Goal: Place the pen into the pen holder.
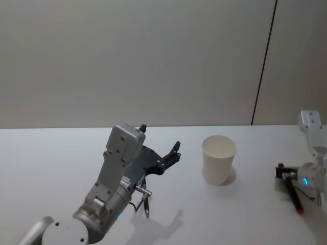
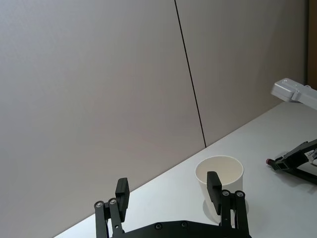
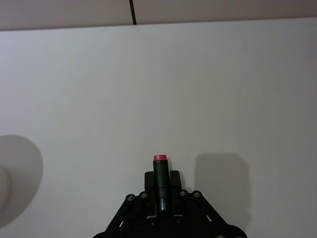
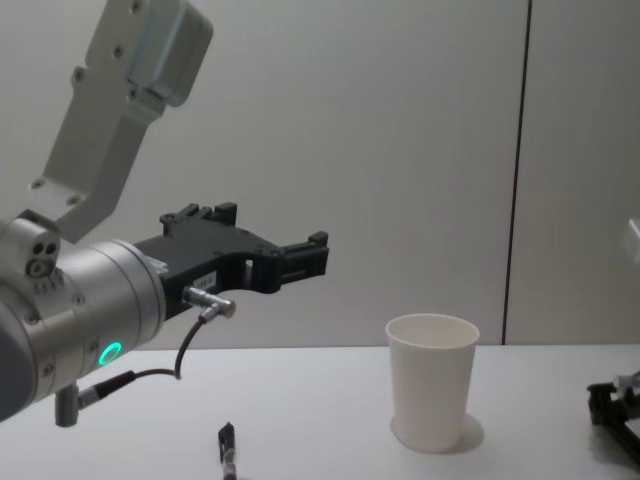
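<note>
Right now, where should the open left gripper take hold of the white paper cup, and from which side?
Grip the paper cup just under its rolled rim, coming level from the robot's left, where the left gripper hangs. It stands upright and widens upward, so fingers there likely won't slide off. The right gripper, shut on the pen, occupies the other side.

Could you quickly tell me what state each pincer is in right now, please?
Left pincer: open, holding nothing.
Right pincer: closed on the black pen.
</note>
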